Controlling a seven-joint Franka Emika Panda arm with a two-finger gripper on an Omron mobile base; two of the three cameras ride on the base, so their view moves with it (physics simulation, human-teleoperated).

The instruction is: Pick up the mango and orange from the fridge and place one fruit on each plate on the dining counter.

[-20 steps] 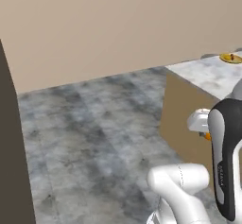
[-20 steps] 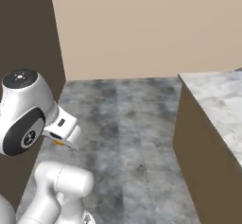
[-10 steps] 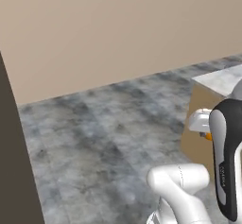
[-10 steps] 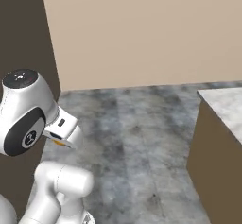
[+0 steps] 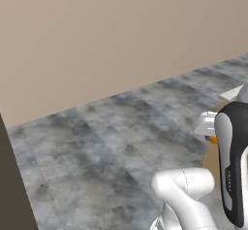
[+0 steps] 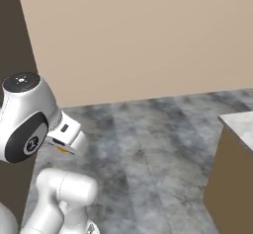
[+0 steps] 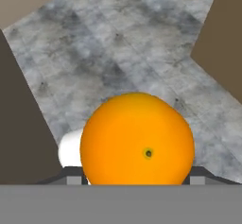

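Carrying the orange between its fingers, the gripper is riding folded close to the arm while the base is turning. Hand view: the fruit is sitting squarely between the two fingers, which are closed on its sides at a medium spread, above grey stone floor. Across the last second the whole picture has been sliding in both base views, which is camera motion, not motion of things: the marble tabletop with its brown side is now drifting toward the right edge of the right base view, and in the left base view it is shrinking to a pale sliver at the far right. A plate seen earlier on that tabletop is now outside the frame. A thin orange sliver is showing beside the wrist in the left base view.

Judgement: the orange is in transit; the base appears to be swinging round, and placing on a plate is not yet begun.
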